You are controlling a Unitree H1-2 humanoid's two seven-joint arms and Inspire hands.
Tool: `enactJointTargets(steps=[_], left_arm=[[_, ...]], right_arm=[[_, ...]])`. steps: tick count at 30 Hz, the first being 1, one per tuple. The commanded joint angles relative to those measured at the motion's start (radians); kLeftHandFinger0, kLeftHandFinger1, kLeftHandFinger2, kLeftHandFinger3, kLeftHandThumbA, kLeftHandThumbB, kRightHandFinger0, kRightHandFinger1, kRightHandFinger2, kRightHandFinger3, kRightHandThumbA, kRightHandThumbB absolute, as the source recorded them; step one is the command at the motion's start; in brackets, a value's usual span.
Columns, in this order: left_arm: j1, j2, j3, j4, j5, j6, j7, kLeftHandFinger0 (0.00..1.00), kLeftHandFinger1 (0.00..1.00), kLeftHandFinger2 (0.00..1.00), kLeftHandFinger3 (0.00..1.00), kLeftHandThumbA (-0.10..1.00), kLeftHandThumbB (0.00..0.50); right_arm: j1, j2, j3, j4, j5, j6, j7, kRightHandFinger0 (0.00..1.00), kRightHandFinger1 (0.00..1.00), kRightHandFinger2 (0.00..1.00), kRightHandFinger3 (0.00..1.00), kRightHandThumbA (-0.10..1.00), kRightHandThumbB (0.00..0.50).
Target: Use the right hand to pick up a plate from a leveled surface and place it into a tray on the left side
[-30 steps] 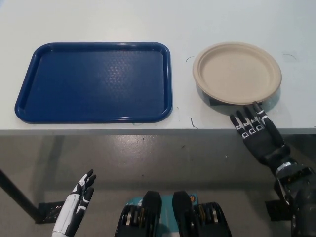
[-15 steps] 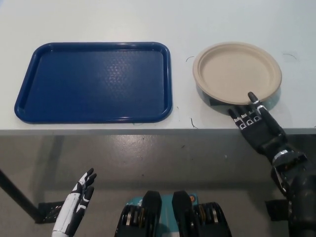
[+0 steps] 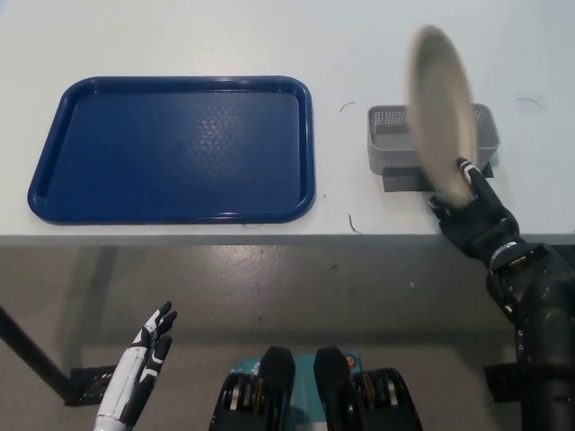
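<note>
Since half a second ago the plate (image 3: 441, 108) has come off the support it was lying on and now stands nearly on edge, blurred, so I read it as a tall narrow oval tilted a little with its top toward the far side of the table (image 3: 180, 31). My right hand (image 3: 473, 215) has it by the lower rim: the black fingers (image 3: 471, 175) are closed on that edge, one of them showing on the near face of the plate, the rest hidden behind it. With the plate up, I can now see what it was resting on, a small grey mesh basket (image 3: 388, 141), sitting on the table with a dark shadow or base under its near side; the plate crosses in front of its right half. The hand sits at the table's front edge, with the black forearm running down to the bottom right. The blue tray (image 3: 171, 148) lies flat on the table well to the left, apart from the basket, and has not shifted. My left hand (image 3: 144, 368) hangs low at the bottom left, below the table edge, white with dark fingers held loosely apart and holding nothing, same as before. A few small dark marks dot the tabletop between tray and basket.
</note>
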Motion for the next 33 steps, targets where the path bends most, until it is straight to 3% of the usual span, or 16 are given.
enactJointTargets(steps=[1, 4, 7, 9, 14, 15, 17, 19, 22, 25, 28, 33], left_arm=[[-0.015, 0.009, -0.003, -0.006, 0.0, -0.039, 0.016, 1.0, 1.0, 1.0, 1.0, 1.0, 0.291], [-0.017, 0.011, -0.005, -0.004, 0.0, -0.034, 0.012, 1.0, 1.0, 1.0, 1.0, 1.0, 0.294], [-0.018, 0.009, -0.004, 0.001, -0.005, -0.04, 0.013, 1.0, 1.0, 1.0, 1.0, 1.0, 0.297], [-0.018, 0.009, -0.004, -0.002, -0.011, -0.033, 0.009, 1.0, 1.0, 1.0, 1.0, 1.0, 0.298], [-0.03, 0.01, -0.002, 0.006, -0.019, -0.048, 0.008, 1.0, 1.0, 1.0, 1.0, 1.0, 0.283], [-0.03, 0.01, -0.002, 0.0, -0.009, -0.034, 0.012, 1.0, 1.0, 1.0, 1.0, 1.0, 0.299], [-0.037, 0.014, -0.004, 0.006, -0.013, -0.041, 0.007, 1.0, 1.0, 1.0, 1.0, 1.0, 0.285], [-0.04, 0.012, -0.004, 0.005, -0.019, -0.029, 0.003, 1.0, 1.0, 1.0, 1.0, 1.0, 0.303], [-0.042, 0.015, -0.007, 0.006, -0.017, -0.026, -0.001, 1.0, 1.0, 1.0, 1.0, 1.0, 0.302], [-0.042, 0.015, -0.009, 0.004, -0.007, -0.022, 0.003, 1.0, 1.0, 1.0, 1.0, 1.0, 0.302], [-0.046, 0.017, -0.013, 0.006, -0.001, -0.023, 0.003, 1.0, 1.0, 1.0, 1.0, 1.0, 0.305], [-0.054, 0.022, -0.018, 0.002, 0.009, -0.012, 0.001, 1.0, 1.0, 1.0, 1.0, 1.0, 0.313]], right_arm=[[-0.01, 0.002, 0.003, -0.032, 0.026, 0.004, -0.076, 0.0, 0.0, 0.44, 0.78, -0.1, 0.001], [0.004, 0.003, 0.01, -0.071, 0.048, 0.004, -0.126, 0.0, 0.0, 0.46, 0.75, -0.1, 0.035], [0.025, -0.004, 0.032, -0.113, 0.062, 0.004, -0.13, 0.0, 0.0, 0.45, 0.77, -0.1, 0.024], [0.047, -0.01, 0.058, -0.162, 0.061, 0.004, -0.128, 0.0, 0.0, 0.44, 0.71, -0.1, 0.022], [0.075, -0.011, 0.107, -0.313, 0.04, 0.004, -0.163, 0.0, 0.02, 0.48, 0.78, -0.1, 0.008], [0.081, -0.012, 0.13, -0.365, 0.014, 0.004, -0.175, 0.0, 0.01, 0.47, 0.78, -0.1, 0.001], [0.087, -0.044, 0.201, -0.438, -0.069, 0.004, -0.138, 0.0, 0.01, 0.46, 0.8, -0.1, 0.015], [0.077, -0.056, 0.246, -0.511, -0.103, 0.004, -0.169, 0.0, 0.05, 0.51, 0.8, -0.1, 0.058], [0.042, -0.077, 0.308, -0.57, -0.14, 0.004, -0.223, 0.0, 0.07, 0.55, 0.89, -0.1, 0.06], [0.003, -0.092, 0.359, -0.597, -0.154, 0.004, -0.267, 0.0, 0.12, 0.63, 0.82, -0.1, 0.065], [-0.03, -0.112, 0.407, -0.596, -0.169, 0.004, -0.278, 0.0, 0.16, 0.62, 0.79, -0.1, 0.067], [-0.091, -0.112, 0.454, -0.579, -0.157, 0.004, -0.318, 0.0, 0.21, 0.63, 0.9, -0.1, 0.088]])
